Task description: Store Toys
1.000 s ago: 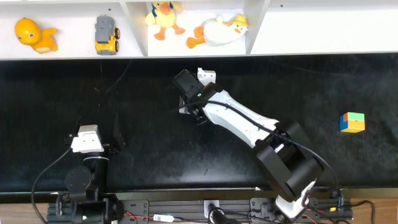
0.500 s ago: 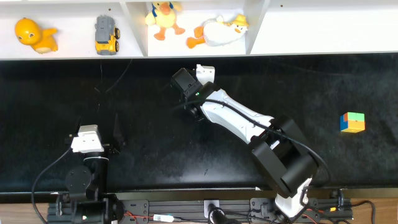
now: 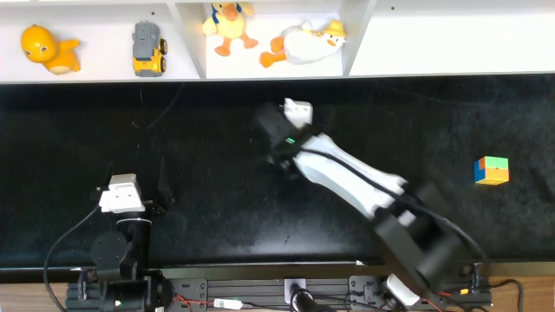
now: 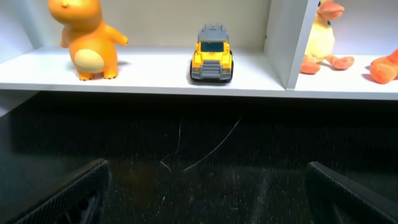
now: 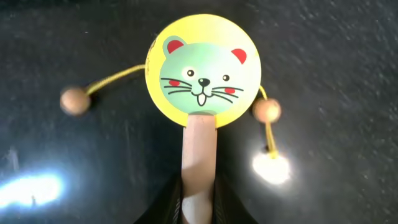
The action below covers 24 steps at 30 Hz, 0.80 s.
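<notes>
A rattle drum (image 5: 202,67) with a yellow rim, a green cat face and two beads on strings hangs over the black table. My right gripper (image 5: 199,200) is shut on its wooden handle (image 5: 200,149). From above, the right gripper (image 3: 277,139) is over the table's middle, a little in front of the white shelf (image 3: 277,69). Near the table's front left, my left gripper (image 4: 205,193) stands open with nothing between its fingers and faces the shelf.
The shelf holds an orange figure (image 3: 49,48), a yellow truck (image 3: 148,48), a yellow duck plush (image 3: 229,26) and a white duck plush (image 3: 305,43) lying down. A coloured cube (image 3: 491,171) sits on the table at the far right.
My right arm has swung to the right, carrying the gripper and the rattle drum slightly right. The left arm has not moved.
</notes>
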{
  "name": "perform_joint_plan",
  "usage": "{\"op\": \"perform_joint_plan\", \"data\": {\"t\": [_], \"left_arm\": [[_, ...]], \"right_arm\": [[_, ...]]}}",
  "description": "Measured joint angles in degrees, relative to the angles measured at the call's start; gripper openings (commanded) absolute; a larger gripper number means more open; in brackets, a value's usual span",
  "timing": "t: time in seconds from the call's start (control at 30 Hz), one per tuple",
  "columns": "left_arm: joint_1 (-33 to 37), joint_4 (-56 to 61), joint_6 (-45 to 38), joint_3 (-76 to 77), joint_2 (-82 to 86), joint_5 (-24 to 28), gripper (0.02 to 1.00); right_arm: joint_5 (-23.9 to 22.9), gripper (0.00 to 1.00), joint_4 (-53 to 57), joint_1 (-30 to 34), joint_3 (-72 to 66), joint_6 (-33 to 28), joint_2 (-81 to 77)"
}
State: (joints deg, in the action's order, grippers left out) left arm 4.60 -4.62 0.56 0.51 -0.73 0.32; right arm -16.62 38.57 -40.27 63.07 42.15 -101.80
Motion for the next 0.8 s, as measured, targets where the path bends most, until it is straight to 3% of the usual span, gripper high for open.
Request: {"op": "perform_joint_plan", "data": {"t": [0.13,0.23,0.43,0.6,0.8], "left_arm": [[0.0,0.0,0.0,0.0,0.0,0.0,0.998],[0.0,0.0,0.0,0.0,0.0,0.0,0.998],[0.0,0.0,0.0,0.0,0.0,0.0,0.998],[0.0,0.0,0.0,0.0,0.0,-0.2,0.998],[0.0,0.0,0.0,0.0,0.0,-0.2,0.998]], "right_arm": [[0.1,0.097,0.1,6.2,-11.1,-0.2,14.9],[-0.2,0.106,1.4,14.6,-17.7,-1.8,28.2],[2.4,0.08,4.5,30.4,-19.6,-12.7,41.6],[6.8,0.075,3.7,38.8,-14.9,-26.0,37.7],[10.3,0.082,2.7,39.9,0.7,-39.7,20.9]]}}
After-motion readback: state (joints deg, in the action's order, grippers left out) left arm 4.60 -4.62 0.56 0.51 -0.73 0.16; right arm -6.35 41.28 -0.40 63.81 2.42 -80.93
